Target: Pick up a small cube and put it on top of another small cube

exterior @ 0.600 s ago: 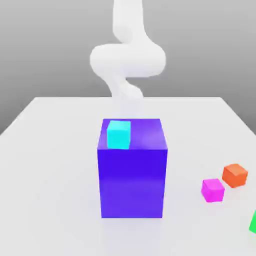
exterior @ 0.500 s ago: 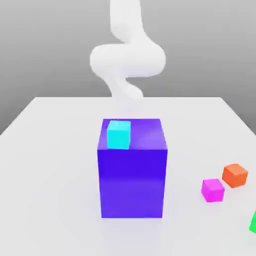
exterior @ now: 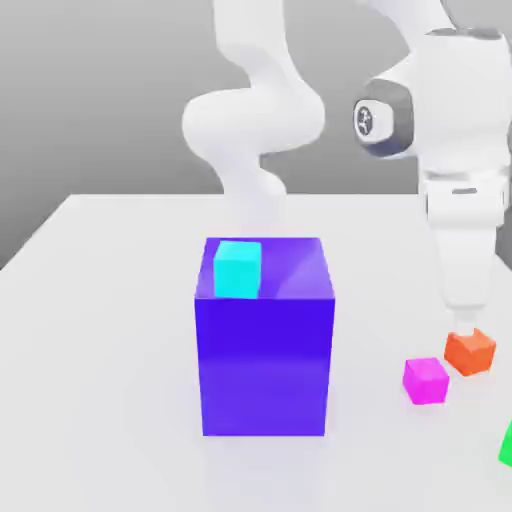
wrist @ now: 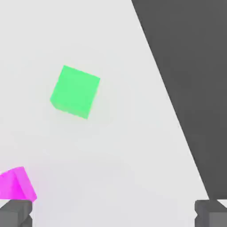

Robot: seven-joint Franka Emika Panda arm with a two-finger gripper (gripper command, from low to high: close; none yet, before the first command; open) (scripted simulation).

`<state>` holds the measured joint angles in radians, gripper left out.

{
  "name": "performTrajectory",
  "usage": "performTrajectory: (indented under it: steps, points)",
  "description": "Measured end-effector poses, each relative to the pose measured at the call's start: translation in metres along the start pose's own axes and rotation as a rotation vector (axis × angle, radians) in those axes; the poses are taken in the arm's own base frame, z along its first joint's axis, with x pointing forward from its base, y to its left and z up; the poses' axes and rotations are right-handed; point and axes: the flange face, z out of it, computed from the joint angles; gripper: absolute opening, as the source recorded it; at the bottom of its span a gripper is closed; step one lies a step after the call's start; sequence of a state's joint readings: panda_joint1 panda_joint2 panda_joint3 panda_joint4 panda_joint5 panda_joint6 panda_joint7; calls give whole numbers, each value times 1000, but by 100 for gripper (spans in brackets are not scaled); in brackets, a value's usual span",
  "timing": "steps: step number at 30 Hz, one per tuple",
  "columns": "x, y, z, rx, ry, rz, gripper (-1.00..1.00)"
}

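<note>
On the white tabletop [exterior: 100,330], near the exterior view's middle, stands a big blue-purple block [exterior: 264,340]. A small cyan cube [exterior: 238,268] sits on top of it, near the block's left front corner. Behind the block the white arm [exterior: 255,120] curls up and bends over to the exterior view's right. Farther to the right, a small magenta cube [exterior: 426,380] lies on the tabletop. Just beside it, a bit farther back and to the right, sits the small orange cube [exterior: 470,351]. The arm's hand comes straight down over the orange cube, and the pincer [exterior: 466,322] hangs right at the cube's top. In the hand view the two dark fingertips [wrist: 16,212] stand far apart at the two sides, so the pincer is wide open and holds nothing. That view also looks down on the magenta cube next to one fingertip and on a green cube [wrist: 74,91] lying a little way off. In the exterior view the green cube peeks in at the right edge, near the front of the tabletop.
</note>
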<state>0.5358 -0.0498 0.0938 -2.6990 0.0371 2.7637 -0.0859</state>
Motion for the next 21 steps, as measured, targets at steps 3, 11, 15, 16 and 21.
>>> performTrajectory:
  steps: [3, 11, 15, 16, 21]
  points:
    - [-31, -29, 51, 7, -91, -187, 0]
    - [-47, -33, 122, 10, -115, -226, -100]
    - [-47, -33, 122, 10, -117, -226, -100]
    - [-48, -33, 126, 10, -117, -227, -100]
    - [-42, -33, 91, 8, -116, -227, -100]
